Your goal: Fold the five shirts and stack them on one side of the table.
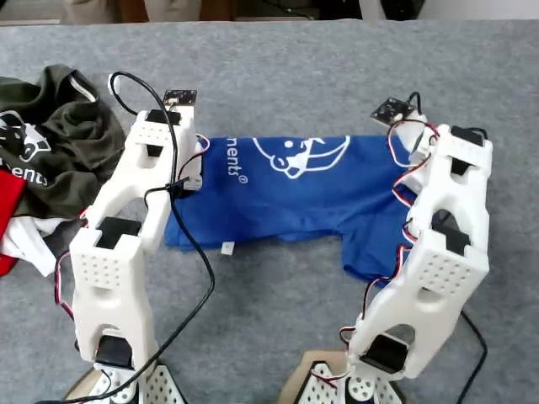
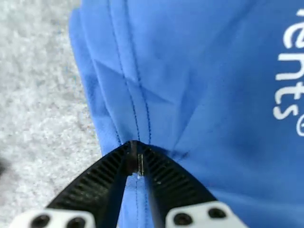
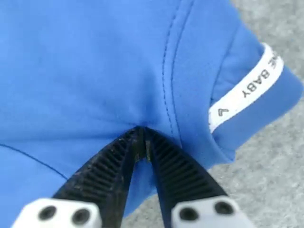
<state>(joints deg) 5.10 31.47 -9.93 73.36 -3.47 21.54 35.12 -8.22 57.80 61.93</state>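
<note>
Between left tool (image 2: 137,159), right tool (image 3: 141,137): blue shirt (image 1: 295,198), ends seemingly pinched.

Bare grey table (image 1: 320,76) lies open beyond the blue shirt (image 1: 295,194) and between the arm bases. The left arm (image 1: 126,244) and right arm (image 1: 442,244) wall in the shirt's ends; a black cable (image 1: 207,276) loops beside the left arm, and heaped shirts (image 1: 46,160) crowd the left edge.

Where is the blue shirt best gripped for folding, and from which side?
Pinch from above near each short end, on the stitched seam: the blue shirt lies flat and wide, so both ends need holding; left gripper and right gripper are shut there.
</note>
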